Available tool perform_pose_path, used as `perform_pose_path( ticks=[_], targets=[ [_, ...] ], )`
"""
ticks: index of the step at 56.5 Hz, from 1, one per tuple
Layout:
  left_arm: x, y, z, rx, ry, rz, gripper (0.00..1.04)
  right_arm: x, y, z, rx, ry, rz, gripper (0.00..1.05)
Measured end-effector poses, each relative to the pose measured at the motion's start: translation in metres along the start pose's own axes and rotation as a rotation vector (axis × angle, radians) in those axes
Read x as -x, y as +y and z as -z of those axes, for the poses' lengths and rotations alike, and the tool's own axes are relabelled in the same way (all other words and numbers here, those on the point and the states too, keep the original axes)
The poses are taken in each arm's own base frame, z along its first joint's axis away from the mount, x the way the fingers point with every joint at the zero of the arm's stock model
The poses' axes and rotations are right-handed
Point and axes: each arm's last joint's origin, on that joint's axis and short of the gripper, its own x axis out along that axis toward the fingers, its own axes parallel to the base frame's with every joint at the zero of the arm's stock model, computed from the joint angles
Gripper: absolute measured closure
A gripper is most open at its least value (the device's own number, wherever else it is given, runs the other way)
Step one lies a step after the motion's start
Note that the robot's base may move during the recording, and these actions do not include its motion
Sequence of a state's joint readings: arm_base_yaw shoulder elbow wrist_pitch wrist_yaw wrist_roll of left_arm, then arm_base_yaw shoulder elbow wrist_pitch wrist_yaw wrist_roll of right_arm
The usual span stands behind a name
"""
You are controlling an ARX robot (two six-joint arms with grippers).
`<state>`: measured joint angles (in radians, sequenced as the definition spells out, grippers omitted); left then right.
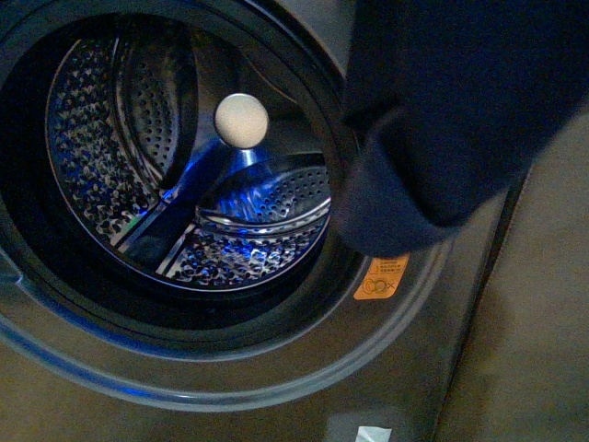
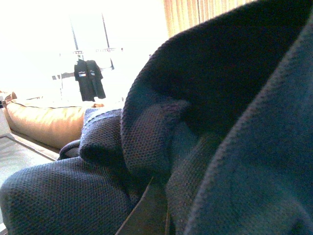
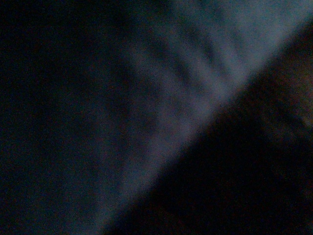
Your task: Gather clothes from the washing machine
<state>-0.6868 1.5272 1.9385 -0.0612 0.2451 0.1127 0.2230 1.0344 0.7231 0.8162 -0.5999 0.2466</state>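
Garment (image 1: 460,120): dark navy, limp, outside the drum. It hangs at upper right of the front view, in front of the washer (image 1: 276,405). Its lowest fold covers the right side of the porthole rim (image 1: 304,87) and ends just above the orange sticker (image 1: 381,277).

L wrist view: navy knit fills the right side and bottom of the frame, bunched in thick folds very close to the lens.

Left pincer, right pincer: only the left one's tips show, between the folds in L wrist view, so can't tell if apart, together or clamped on cloth.

R wrist view: dark, nothing read from it.

Drum (image 1: 120,138): perforated steel, blue-lit low down, w/ a pale round ball (image 1: 241,120) near centre.

Small white label (image 1: 373,433) on washer front, near bottom edge.

Beige surface (image 1: 543,350) right of the washer.

Room (L wrist view): tan sofa (image 2: 44,122) far left. Dark clothes on a rack (image 2: 88,78) against very bright light. Orange curtain (image 2: 195,14) to the right of them.
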Motion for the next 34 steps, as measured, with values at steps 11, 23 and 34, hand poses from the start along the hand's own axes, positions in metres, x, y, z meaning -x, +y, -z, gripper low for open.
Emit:
perform_pose_path(
  ticks=[11,23,34],
  targets=[
    [0.0,0.001,0.0,-0.001,0.0,-0.006,0.98,0.001,-0.015,-0.003,0.067,-0.026,0.071,0.08],
    [0.0,0.001,0.0,-0.001,0.0,-0.006,0.98,0.003,-0.031,-0.017,0.096,-0.077,0.125,0.36],
    [0.0,0.001,0.0,-0.001,-0.001,-0.006,0.98,0.006,-0.035,-0.027,0.099,-0.115,0.14,0.6]
  ],
)
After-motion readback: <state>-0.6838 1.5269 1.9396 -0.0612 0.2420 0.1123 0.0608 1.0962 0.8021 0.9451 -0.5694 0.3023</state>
